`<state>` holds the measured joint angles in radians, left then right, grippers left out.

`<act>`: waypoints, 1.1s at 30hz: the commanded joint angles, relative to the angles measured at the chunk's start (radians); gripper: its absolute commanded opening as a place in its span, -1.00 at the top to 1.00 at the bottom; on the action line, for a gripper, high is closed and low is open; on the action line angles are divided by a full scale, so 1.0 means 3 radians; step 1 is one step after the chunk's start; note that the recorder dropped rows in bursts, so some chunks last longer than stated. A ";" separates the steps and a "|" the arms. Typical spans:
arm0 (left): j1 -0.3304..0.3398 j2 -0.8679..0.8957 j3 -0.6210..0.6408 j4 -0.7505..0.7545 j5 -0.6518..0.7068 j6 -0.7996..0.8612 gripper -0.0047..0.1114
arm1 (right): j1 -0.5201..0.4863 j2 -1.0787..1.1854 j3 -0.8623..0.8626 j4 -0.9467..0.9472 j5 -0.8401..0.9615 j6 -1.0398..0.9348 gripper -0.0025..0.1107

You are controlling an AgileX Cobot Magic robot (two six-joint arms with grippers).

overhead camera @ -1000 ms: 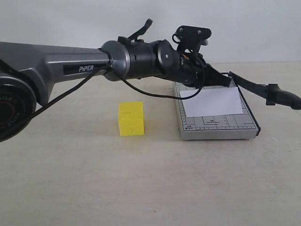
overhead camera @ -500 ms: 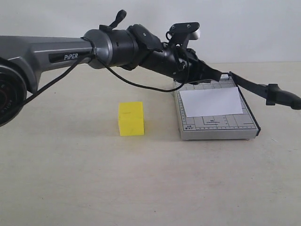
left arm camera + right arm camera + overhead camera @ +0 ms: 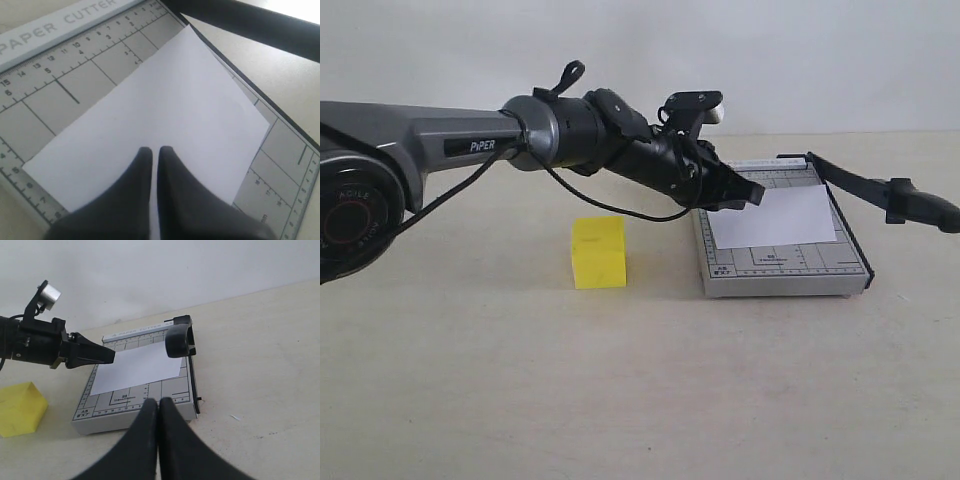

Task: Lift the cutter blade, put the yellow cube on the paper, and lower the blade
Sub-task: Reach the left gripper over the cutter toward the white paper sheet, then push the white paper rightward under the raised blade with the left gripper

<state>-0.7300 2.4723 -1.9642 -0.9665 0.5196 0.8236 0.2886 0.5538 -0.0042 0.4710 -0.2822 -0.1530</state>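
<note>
Hovering over paper [image 3: 165, 100], left hand [image 3: 151, 151] closed, empty

Cutter blade [image 3: 865, 184] raised; yellow cube [image 3: 599, 252] on table [image 3: 620, 390].

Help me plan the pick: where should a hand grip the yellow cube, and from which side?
Grip the yellow cube across two opposite upright faces, coming down from above. It sits flat on the table, apart from the cutter base, so its top and sides are free, and its flat parallel faces suit a pinch. The left hand is shut and would need to open first.
</note>
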 commanded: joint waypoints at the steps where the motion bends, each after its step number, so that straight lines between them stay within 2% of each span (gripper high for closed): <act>1: 0.0000 -0.0011 -0.0022 -0.0032 -0.0012 0.0012 0.84 | 0.0004 -0.0005 0.0014 -0.0019 -0.0041 -0.0009 0.94; 19: 0.0000 0.0135 -0.0022 -0.0225 -0.0080 0.0050 0.84 | 0.0004 -0.0005 0.0014 -0.0019 -0.0041 -0.0009 0.94; 33: -0.0127 0.0282 -0.0061 -0.0582 -0.0275 0.0300 0.84 | 0.0004 -0.0005 0.0014 -0.0019 -0.0041 -0.0009 0.94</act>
<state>-0.7561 2.5380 -1.9821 -1.1416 0.4471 0.9019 0.2886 0.5538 -0.0042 0.4710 -0.2822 -0.1512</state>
